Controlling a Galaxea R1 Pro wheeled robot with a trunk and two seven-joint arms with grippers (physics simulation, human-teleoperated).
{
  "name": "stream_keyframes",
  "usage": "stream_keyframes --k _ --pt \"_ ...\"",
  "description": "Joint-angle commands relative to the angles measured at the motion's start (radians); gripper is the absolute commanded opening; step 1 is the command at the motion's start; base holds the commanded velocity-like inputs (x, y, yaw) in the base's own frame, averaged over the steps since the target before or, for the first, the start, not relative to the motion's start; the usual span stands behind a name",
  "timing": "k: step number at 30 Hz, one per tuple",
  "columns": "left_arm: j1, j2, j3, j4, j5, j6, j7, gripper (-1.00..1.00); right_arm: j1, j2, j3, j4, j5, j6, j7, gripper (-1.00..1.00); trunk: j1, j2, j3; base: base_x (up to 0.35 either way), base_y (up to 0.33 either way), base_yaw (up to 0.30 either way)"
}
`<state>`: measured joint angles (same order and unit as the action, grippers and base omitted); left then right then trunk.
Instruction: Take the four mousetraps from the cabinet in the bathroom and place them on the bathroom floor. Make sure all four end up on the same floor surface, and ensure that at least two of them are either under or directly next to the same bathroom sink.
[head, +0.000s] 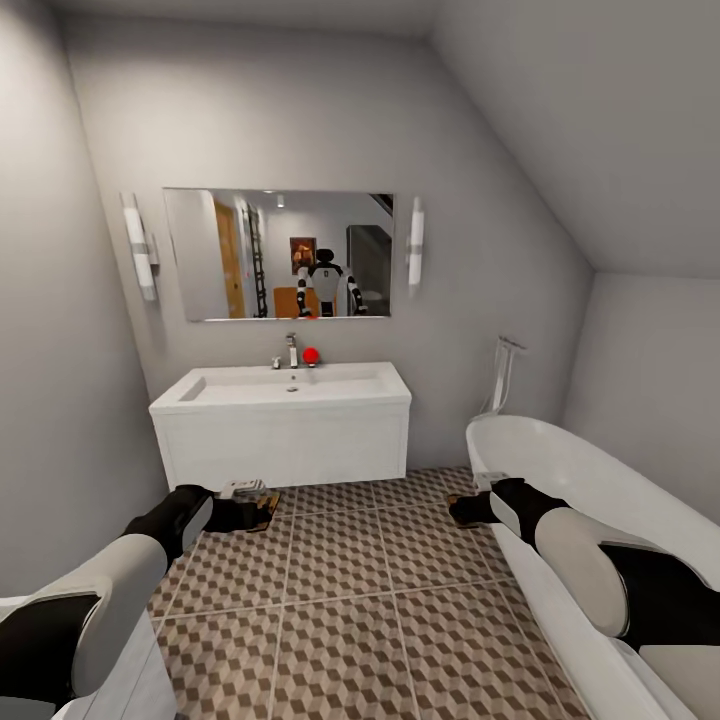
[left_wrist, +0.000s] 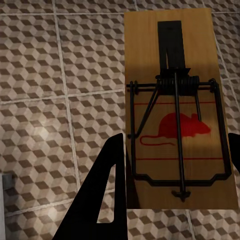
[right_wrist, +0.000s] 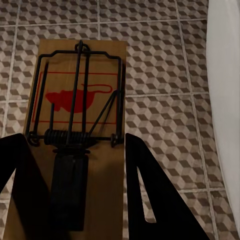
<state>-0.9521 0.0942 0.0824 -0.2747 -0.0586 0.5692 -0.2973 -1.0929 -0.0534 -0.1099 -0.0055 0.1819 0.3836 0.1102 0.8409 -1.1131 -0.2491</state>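
Left gripper (left_wrist: 172, 165) clamps one mousetrap (left_wrist: 177, 107), right gripper (right_wrist: 75, 175) another (right_wrist: 80, 130); both boards run lengthwise up-frame over the bathroom floor (left_wrist: 50, 100)

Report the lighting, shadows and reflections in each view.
Head view: soft even light, mirror reflecting the robot. Left wrist view: a shadow band across the mousetrap above its spring, faint sheen on the floor tiles. Right wrist view: dim, fingers in black silhouette.
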Motion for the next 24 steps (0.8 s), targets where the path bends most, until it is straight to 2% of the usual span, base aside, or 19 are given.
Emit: stream_keyframes --k 1,24 --pt "-0.001 -0.001 0.008 -0.001 -0.007 0.006 -0.005 -1.00 -0.001 0.000 -0.008 -0.001 0.007 0.004 0.005 -1.00 0.000 -0.001 -0.001 0.002 0.000 0.000" --pt "-0.001 -0.001 0.008 -0.001 -0.006 0.006 -0.005 -1.00 -0.001 0.000 -0.008 -0.001 0.007 0.004 0.006 -1.00 0.000 -0.001 -0.001 0.000 0.000 0.000"
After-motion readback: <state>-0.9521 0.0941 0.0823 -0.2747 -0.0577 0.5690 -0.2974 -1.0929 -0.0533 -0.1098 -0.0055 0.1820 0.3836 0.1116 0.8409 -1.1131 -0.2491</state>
